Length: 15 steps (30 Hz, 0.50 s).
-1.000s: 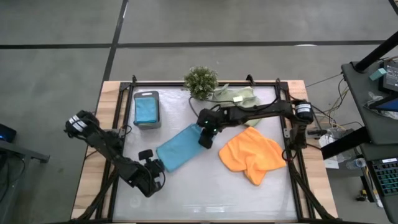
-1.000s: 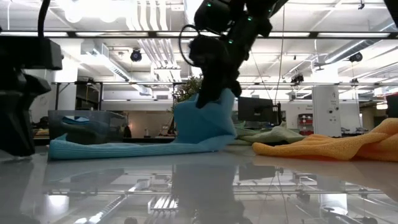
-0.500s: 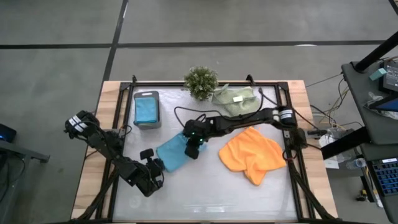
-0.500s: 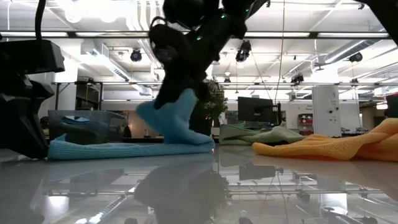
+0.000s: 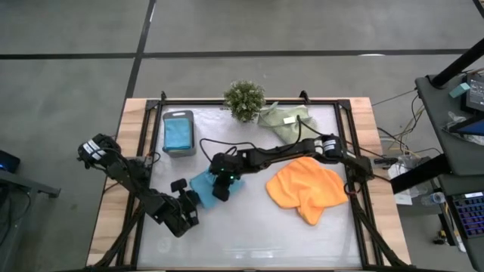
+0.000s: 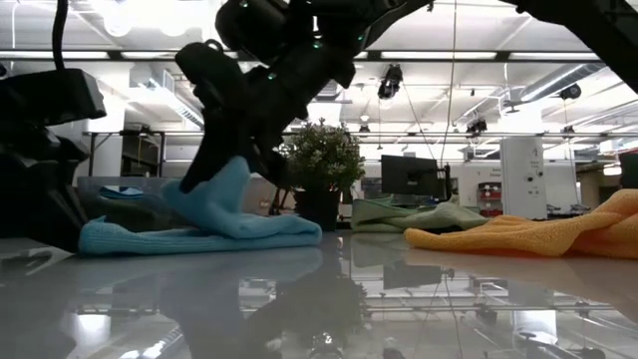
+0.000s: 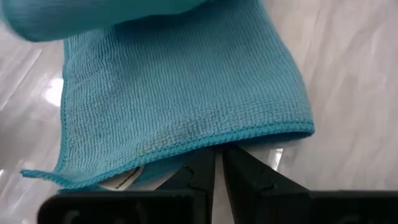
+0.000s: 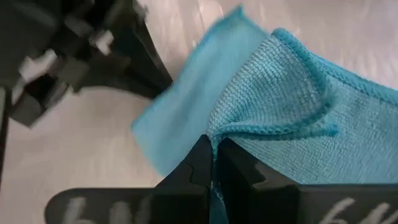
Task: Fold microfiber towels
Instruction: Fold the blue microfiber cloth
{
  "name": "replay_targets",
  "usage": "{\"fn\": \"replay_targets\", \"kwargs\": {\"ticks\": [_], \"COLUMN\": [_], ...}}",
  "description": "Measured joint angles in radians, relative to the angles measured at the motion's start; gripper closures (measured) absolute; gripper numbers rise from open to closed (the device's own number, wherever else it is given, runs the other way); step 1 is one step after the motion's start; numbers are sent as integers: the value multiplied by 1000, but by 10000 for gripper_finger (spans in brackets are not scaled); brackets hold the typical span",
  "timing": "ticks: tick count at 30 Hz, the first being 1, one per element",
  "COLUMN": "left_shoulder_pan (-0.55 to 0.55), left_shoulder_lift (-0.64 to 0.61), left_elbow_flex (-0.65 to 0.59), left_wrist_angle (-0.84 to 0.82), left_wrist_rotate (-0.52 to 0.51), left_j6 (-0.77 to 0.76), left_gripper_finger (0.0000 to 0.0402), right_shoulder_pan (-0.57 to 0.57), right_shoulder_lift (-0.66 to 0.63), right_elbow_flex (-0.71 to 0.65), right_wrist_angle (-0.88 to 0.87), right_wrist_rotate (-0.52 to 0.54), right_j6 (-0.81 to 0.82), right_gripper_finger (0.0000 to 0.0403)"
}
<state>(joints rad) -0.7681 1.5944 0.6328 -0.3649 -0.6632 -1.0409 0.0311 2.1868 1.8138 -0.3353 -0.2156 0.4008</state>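
The glossy white surface (image 5: 249,234) lies bare along its near edge and in the strip between the teal-blue towel (image 5: 206,186) and the orange towel (image 5: 308,187). The back edge is crowded: a dark grey tray (image 5: 178,133) holding a second, folded blue cloth (image 5: 178,134), a bushy green plant (image 5: 244,98), and a sage-green towel (image 5: 288,121) with a small white tag.

The right gripper (image 5: 221,186) has carried its pinched edge of the teal-blue towel leftward from the surface's middle, and the cloth, stretched out long a second ago, now lies doubled over and much shorter. Its jaws are closed on that raised edge, which the low view shows lifted above the flat lower layer. The left gripper (image 5: 181,198) stays at the towel's near-left end, jaws nearly together at the hem; whether they pinch it I cannot tell.

The towel is soft, fine-looped microfiber with a stitched border. The orange one sits rumpled, well apart to the right.
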Motion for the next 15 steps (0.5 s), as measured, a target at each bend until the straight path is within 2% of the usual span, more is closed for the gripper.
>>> {"fn": "replay_targets", "kwargs": {"ticks": [8, 15], "left_shoulder_pan": [0, 0], "left_shoulder_lift": [-6, -8], "left_elbow_flex": [1, 1], "left_wrist_angle": [0, -1], "left_wrist_rotate": [10, 16], "left_j6": [1, 1], "left_gripper_finger": [382, 382], "right_shoulder_pan": [1, 4], "right_shoulder_lift": [1, 1], "right_elbow_flex": [3, -1], "right_wrist_angle": [108, 107], "right_wrist_rotate": [6, 7], "right_j6": [33, 29], "right_gripper_finger": [392, 392]}}
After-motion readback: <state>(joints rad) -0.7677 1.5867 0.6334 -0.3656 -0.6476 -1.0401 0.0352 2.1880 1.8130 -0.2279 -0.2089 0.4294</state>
